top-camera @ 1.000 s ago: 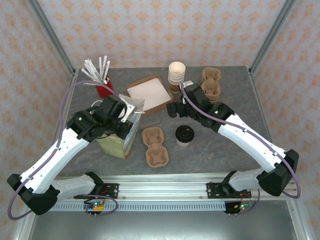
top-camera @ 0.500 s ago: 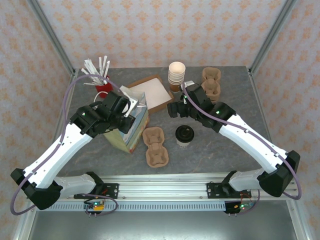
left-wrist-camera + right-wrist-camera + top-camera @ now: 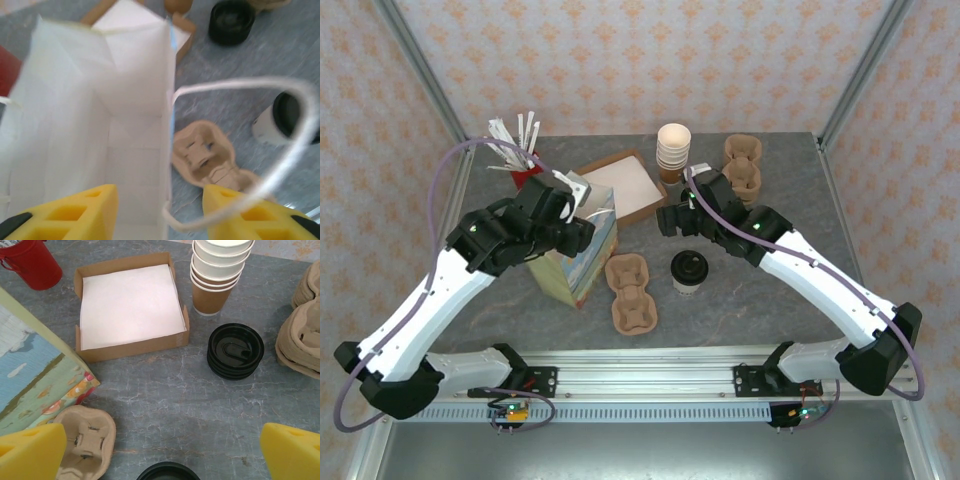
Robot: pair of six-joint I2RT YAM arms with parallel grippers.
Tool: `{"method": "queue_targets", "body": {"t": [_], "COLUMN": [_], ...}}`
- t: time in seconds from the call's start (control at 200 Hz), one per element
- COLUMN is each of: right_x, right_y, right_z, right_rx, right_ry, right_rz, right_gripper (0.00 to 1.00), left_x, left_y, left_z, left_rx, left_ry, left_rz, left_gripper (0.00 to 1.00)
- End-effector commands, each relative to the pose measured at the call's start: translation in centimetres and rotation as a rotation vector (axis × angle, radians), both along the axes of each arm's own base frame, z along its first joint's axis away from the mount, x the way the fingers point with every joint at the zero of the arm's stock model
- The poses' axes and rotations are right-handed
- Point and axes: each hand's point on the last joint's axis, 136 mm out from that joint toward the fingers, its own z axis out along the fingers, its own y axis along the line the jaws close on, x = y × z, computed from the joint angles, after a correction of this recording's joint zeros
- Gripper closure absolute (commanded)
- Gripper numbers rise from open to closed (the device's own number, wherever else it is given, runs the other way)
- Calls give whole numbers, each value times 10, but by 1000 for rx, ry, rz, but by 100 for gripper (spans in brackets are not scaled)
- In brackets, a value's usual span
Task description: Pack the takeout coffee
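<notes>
Peach-patterned wallpaper [image 3: 620,60] is closing in a grey, marble-look table [image 3: 790,200], with aluminium posts [image 3: 860,80] slanting up at its back corners, as two white robot arms are reaching in from the near rail. The takeout coffee [image 3: 688,270], black lid on, is standing upright on the stone near the table's middle, just right of a pulp cup carrier [image 3: 630,293] and apart from both arms. The left gripper [image 3: 160,207] is hovering over the mouth of an upright paper bag [image 3: 582,255], its yellow fingers [image 3: 80,210] parted partway; the bag's right wall and a white string handle [image 3: 280,165] are passing between them, and nothing is looking clamped. The right gripper [image 3: 162,442] is hanging above the coffee with its jaws spread wide and holding nothing. Toward the back, a shallow cardboard box [image 3: 620,185] lined in white is sitting beside a stack of lidless cups [image 3: 673,150], with loose black lids [image 3: 235,350] in front of it, spare carriers [image 3: 743,165] at the right and a red cup of stirrers [image 3: 525,170] at the left.
</notes>
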Motion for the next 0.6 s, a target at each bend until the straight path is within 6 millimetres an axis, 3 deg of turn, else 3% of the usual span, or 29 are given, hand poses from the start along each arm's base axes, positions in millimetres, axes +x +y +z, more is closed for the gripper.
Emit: {"method": "queue_targets", "body": {"t": [0.0, 0.12, 0.255, 0.32, 0.44, 0.591], "right_x": [4, 10, 13, 14, 15, 16], "right_y": [-16, -32, -51, -58, -67, -79], "right_z": [8, 12, 13, 13, 12, 8], "right_rx": [-7, 46, 74, 79, 79, 48], "right_ry": [-13, -3, -8, -8, -14, -21], "right_rz": [-51, -104, -161, -185, -218, -251], "right_gripper": [1, 1, 1, 1, 1, 1], "left_x": [-11, -27, -50, -59, -66, -60], "left_y": [1, -16, -43, -62, -96, -111], "left_z": [35, 39, 18, 2, -49, -99], "left_rx": [-65, -59, -57, -61, -78, -83], "left_ry": [-83, -80, -43, -9, 96, 152], "left_rz": [63, 36, -10, -27, -9, 72], "left_gripper": [50, 50, 49, 49, 48, 47]}}
